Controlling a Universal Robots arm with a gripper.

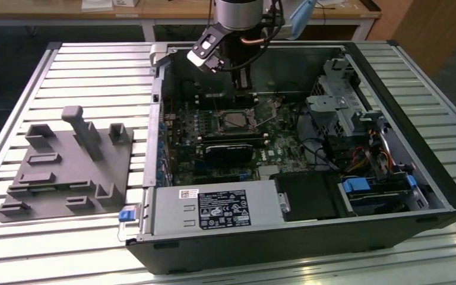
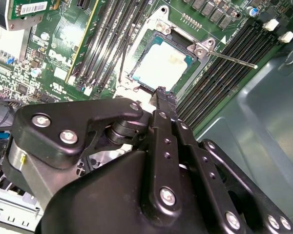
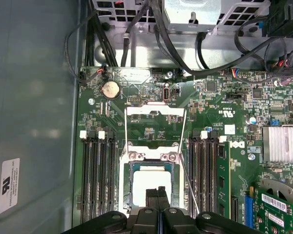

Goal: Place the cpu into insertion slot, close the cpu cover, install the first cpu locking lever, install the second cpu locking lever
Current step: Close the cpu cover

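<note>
The cpu [image 3: 147, 184] lies flat in its socket on the motherboard, its silvery top shining; it also shows in the second wrist view [image 2: 161, 66] and the exterior view [image 1: 234, 121]. My gripper [image 3: 157, 192] is shut with nothing between its fingers. Its tips [image 2: 161, 92] hover right at the chip's near edge, and in the exterior view the gripper [image 1: 244, 89] reaches down into the open case. The cpu cover [image 3: 155, 111] seems raised off the socket, leaning back from its hinge. A thin wire locking lever [image 2: 232, 58] angles away from the socket's side, also seen in the first wrist view [image 3: 190, 185].
Memory slots [image 3: 95, 175] flank the socket on both sides. Black cables [image 3: 185, 48] and a drive cage [image 1: 347, 107] sit past it, and a finned heat sink [image 3: 283, 144] stands nearby. The case wall [image 3: 34, 122] is close. A grey fixture plate [image 1: 69, 160] lies on the exterior view's left.
</note>
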